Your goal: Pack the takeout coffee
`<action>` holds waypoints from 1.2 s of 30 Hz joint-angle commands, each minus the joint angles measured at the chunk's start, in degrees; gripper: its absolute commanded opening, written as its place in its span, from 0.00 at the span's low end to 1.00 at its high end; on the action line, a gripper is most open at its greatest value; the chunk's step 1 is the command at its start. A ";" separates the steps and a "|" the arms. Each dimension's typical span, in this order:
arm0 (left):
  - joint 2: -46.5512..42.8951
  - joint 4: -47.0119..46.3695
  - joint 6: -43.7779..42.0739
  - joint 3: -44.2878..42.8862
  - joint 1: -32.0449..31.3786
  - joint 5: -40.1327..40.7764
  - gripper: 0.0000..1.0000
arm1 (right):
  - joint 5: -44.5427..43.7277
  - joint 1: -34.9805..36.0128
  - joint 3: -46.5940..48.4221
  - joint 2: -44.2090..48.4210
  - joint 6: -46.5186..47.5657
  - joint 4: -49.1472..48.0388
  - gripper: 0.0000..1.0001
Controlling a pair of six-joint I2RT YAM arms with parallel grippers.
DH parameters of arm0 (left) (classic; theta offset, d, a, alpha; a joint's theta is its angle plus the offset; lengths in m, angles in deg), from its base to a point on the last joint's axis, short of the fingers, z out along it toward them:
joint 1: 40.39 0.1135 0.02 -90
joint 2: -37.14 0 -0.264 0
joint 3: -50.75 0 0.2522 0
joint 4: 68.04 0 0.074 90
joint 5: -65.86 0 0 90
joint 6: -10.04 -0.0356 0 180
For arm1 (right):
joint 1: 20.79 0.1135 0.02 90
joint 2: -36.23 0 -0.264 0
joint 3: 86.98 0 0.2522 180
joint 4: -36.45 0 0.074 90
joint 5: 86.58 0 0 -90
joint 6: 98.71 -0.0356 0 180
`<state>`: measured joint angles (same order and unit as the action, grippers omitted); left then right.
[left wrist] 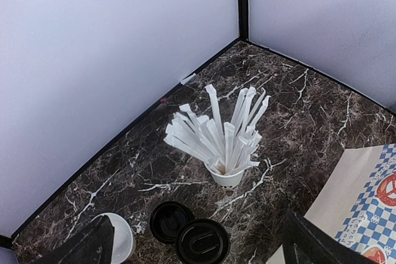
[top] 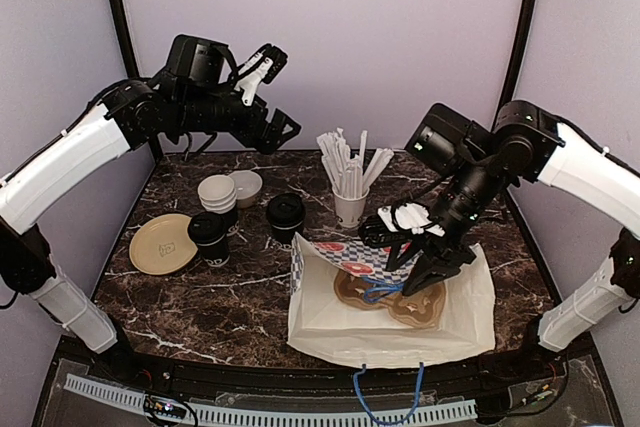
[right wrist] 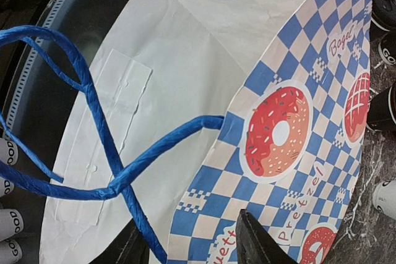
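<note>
Coffee (top: 286,215) stood left of bag (top: 470,317); right gripper (top: 416,261) hung released over bag, left gripper (top: 272,97) gaped empty, raised far left.

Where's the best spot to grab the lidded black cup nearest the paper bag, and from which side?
Probably grip the paper wall just under the lid of the lidded black cup, coming in from its near-left side. It stands upright and round, so jaws can close across it; the paper bag crowds its right, and black lids sit close beside it.
</note>
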<state>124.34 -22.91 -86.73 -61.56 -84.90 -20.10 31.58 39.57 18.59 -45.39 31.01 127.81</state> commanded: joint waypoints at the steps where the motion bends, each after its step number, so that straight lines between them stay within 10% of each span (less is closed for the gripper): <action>1: 0.30 -0.24 -0.53 -1.14 0.31 -0.86 0.97 | -6.33 0.02 1.70 1.69 -1.25 -2.14 0.46; 13: 2.66 9.64 -0.05 -1.65 0.53 0.37 0.99 | -18.91 -10.87 -4.53 -1.01 -5.40 -16.00 0.49; 21: -0.23 8.07 -0.34 1.94 0.61 0.79 0.99 | -12.67 -13.39 4.65 -4.34 -5.99 -13.34 0.14; 28: -2.32 6.79 -0.77 3.48 1.15 2.15 0.99 | 0.88 -1.64 10.30 -3.45 -2.80 -3.83 0.04; 36: -2.42 5.61 -0.22 4.48 1.23 1.45 0.99 | -11.00 -1.22 1.65 -4.09 -2.05 -7.23 0.00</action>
<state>124.14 -15.91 -86.84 -58.21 -83.98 -18.68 24.52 38.61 22.94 -49.13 28.56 120.84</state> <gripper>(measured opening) 0.988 0.004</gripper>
